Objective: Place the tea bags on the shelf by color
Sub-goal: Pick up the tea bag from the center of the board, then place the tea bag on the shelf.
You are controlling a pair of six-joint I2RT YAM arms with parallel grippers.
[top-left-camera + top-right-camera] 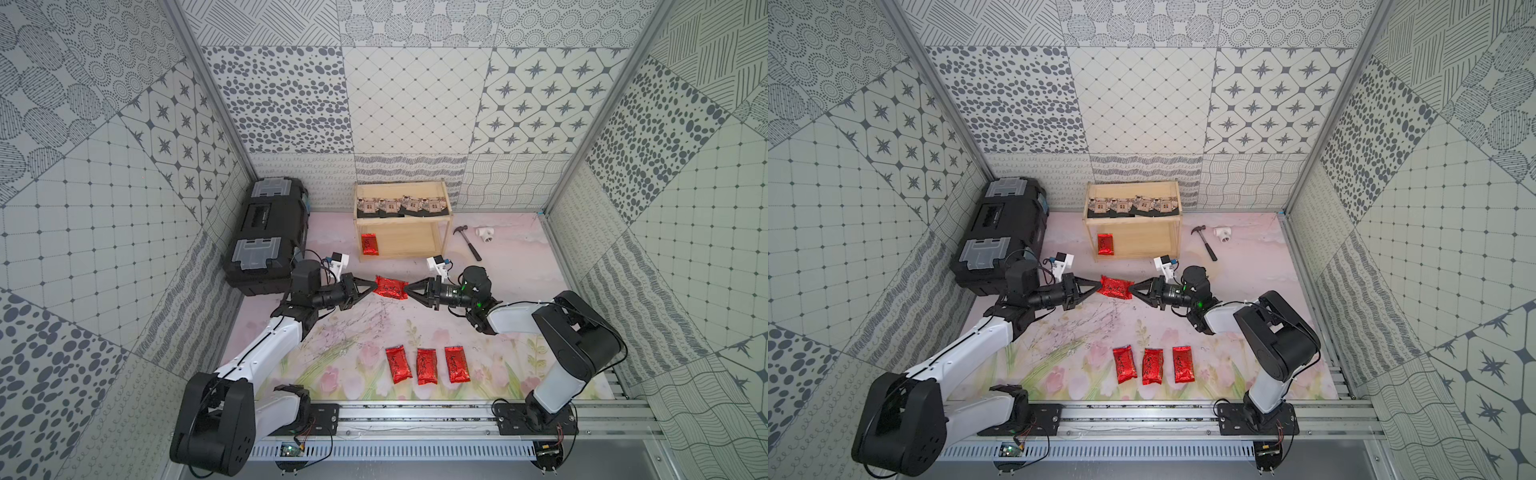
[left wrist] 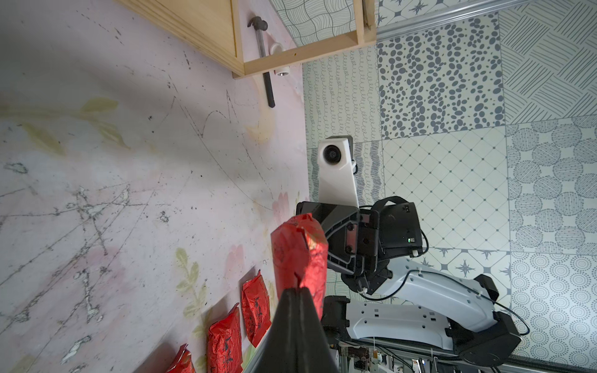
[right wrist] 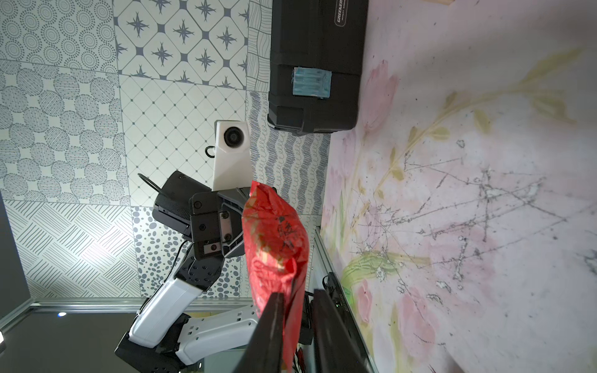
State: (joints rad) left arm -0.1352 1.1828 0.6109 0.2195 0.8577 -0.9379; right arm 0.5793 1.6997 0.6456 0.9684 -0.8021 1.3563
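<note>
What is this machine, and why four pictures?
It is two robot arms. Two pictures look down from above; two come from cameras on the arms' wrists. Each arm ends in a pincer, its end effector. The left end effector is shut on one end of a red tea bag; the right end effector has its jaws around the other end, a gap showing. Three more red tea bags lie on the table. On the wooden shelf, brown-and-black tea bags sit on top, one red bag below. A toolbox and hammer lie nearby.
</note>
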